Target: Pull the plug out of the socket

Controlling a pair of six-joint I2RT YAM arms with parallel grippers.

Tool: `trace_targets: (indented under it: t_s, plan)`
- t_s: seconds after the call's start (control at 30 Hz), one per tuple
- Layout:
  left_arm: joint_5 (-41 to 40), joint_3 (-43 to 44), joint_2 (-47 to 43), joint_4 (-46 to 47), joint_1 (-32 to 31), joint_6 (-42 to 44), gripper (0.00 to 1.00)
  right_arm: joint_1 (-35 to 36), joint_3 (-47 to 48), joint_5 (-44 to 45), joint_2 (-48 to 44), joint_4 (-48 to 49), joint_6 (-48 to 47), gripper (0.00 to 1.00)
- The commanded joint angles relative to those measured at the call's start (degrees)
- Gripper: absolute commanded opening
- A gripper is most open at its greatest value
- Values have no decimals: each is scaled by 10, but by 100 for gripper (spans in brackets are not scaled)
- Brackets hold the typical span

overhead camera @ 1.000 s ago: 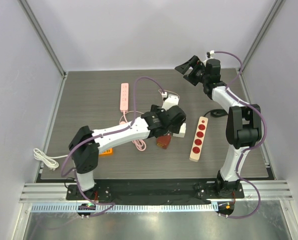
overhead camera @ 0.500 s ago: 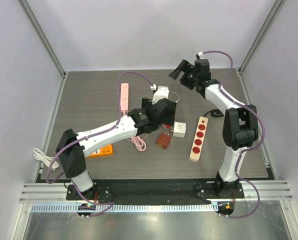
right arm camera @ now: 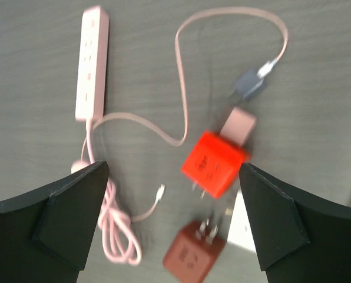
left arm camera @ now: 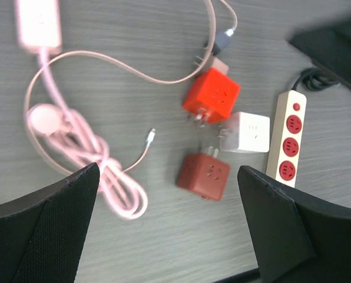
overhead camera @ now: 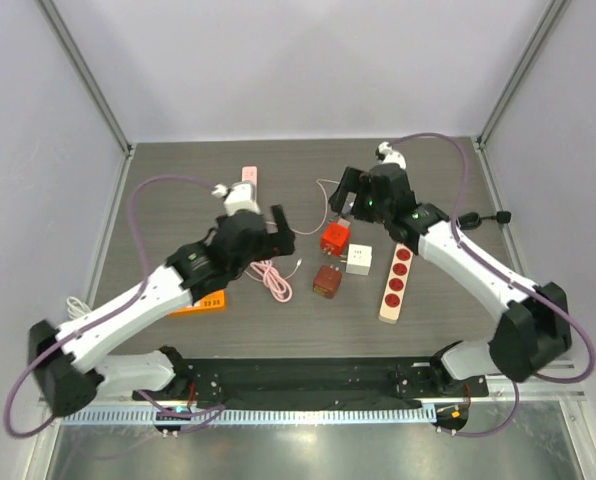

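A bright red cube socket [overhead camera: 335,239] lies mid-table with a pink plug [right arm camera: 240,125] in its far side. A grey connector [right arm camera: 250,84] on a pink cable lies just beyond the plug. The cube also shows in the left wrist view [left arm camera: 211,98] and the right wrist view [right arm camera: 214,163]. My right gripper [overhead camera: 349,196] hovers open above and just behind the cube, with its jaws wide apart in the wrist view [right arm camera: 169,230]. My left gripper [overhead camera: 276,230] is open and empty to the left of the cube, over the pink cable coil [left arm camera: 99,171].
A white cube [overhead camera: 358,261] and a dark red cube [overhead camera: 327,281] lie just in front of the bright red one. A cream strip with red sockets [overhead camera: 398,278] lies to their right. A pink power strip [overhead camera: 248,185] is at the back, an orange item [overhead camera: 206,300] and a white cable [overhead camera: 78,310] at left.
My left arm has drawn back to the left, uncovering the bright red cube. My right arm has swung from the back right corner down over the cubes.
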Motion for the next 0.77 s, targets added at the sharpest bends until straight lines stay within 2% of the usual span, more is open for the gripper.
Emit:
trace_targets:
  t_s: [0.0, 0.03, 0.1, 0.13, 0.23, 0.5, 0.73]
  plan:
    - [28, -138, -128, 27, 18, -80, 100, 58, -81, 80, -69, -15, 20, 99]
    - [24, -167, -210, 29, 19, -90, 100, 68, -100, 83, -85, -18, 26, 100]
    - [29, -246, -292, 42, 20, -114, 100, 95, -156, 94, -133, -23, 57, 100]
    - [32, -265, -357, 44, 20, -121, 100, 101, -175, 95, -150, -22, 70, 100]
    - [50, -337, -472, 37, 22, -161, 100, 127, -244, 94, -224, -18, 103, 100]
    - [95, -436, -625, 3, 22, -216, 100, 138, -394, 64, -429, -22, 155, 100]
    - [125, -483, -697, -11, 22, -237, 100, 137, -481, 82, -503, 6, 206, 100]
